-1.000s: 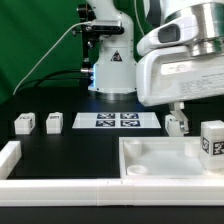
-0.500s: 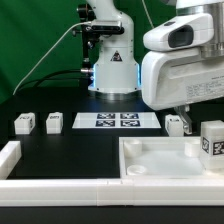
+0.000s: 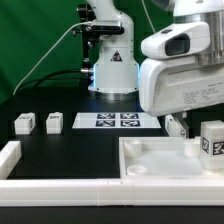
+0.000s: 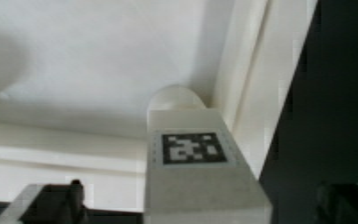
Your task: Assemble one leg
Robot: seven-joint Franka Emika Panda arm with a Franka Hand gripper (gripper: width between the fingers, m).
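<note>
Arm [image 3: 182, 78] fills the exterior view's right, with its wrist low over the far edge of the big white tray piece [image 3: 160, 162] on the black bench [image 3: 70, 150]. Marker board [image 3: 118, 121] lies flat mid-bench, well apart. One loose block [image 3: 24, 123] and its twin [image 3: 54, 122] sit at the exterior view's left. A tagged block [image 3: 212, 141] stands by the tray piece's right end.

Wrist view: the leg [image 4: 197, 150] appears upright, tag to camera, close by the tray wall; cannot tell whether it touches. It sits centred in the hand [image 4: 201, 205]. Hand is spread, dark fingers [image 4: 51, 203] on either side with a gap on each, and nothing is gripped. In the exterior view the fingers show below the arm housing, beside the tagged block, so that block is this leg.

Judgement: the step is the grasp.
- Come down straight and keep the leg centred, so both pads meet its flat sides together.
- Grip low enough to hold firm.
- Keep the fingers off the tray wall, where one could snag and tip the leg.
</note>
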